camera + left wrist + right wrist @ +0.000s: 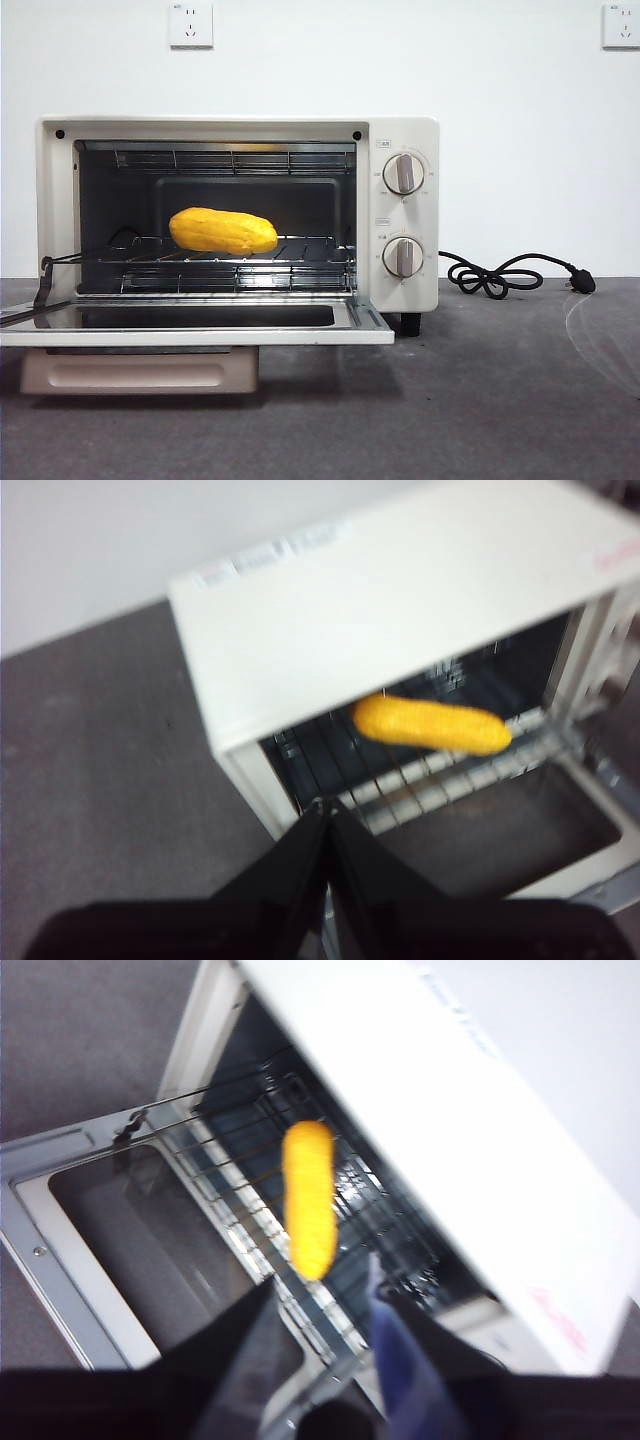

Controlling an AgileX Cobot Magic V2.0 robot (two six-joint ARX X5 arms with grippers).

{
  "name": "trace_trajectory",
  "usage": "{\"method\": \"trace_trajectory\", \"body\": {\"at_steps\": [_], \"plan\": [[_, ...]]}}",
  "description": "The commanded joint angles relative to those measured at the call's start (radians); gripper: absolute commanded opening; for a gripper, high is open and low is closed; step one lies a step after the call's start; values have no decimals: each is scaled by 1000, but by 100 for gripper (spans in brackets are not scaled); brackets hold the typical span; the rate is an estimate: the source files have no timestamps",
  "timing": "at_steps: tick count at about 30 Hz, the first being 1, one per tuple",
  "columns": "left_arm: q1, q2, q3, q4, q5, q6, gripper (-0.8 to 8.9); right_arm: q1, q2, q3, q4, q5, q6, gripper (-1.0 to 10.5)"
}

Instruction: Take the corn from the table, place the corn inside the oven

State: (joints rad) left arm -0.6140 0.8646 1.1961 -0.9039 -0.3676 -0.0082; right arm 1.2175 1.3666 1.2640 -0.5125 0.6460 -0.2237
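Already racked: corn (pixel 223 230) inside oven (pixel 400 130), beyond spread right claw (pixel 322 1305) and pressed-together left claw (pixel 326 815); likely light, stiff, glossy-slippery, best pinched mid-length.

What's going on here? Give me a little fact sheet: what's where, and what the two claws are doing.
corn: lying on the wire rack inside the oven
oven: on the table, door folded down open
left gripper: above the oven's front, jaws shut, empty
right gripper: above the open door, jaws open, empty
cord: coiled beside the oven
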Motion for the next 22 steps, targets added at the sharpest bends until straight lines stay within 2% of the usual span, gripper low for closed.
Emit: {"method": "trace_trajectory", "body": {"at_steps": [1, 5, 8, 11, 15, 22], "plan": [[33, 80, -7, 13, 57, 48, -8, -5, -62, 1, -43, -2, 21, 21], [110, 168, -8, 30, 223, 70, -8, -41, -147, 1, -113, -12, 17, -8], [192, 216, -10, 54, 399, 98, -8, -92, -203, 1, -163, -94, 8, -8], [298, 241, -11, 69, 578, 116, -8, -178, -249, 1, -195, -219, -4, -8], [444, 251, -23, 72, 798, 126, -8, -334, -280, 1, -217, -436, -24, -8], [688, 242, -159, 87, 1066, 125, -8, -610, -274, 1, -209, -867, -41, -8]]}}
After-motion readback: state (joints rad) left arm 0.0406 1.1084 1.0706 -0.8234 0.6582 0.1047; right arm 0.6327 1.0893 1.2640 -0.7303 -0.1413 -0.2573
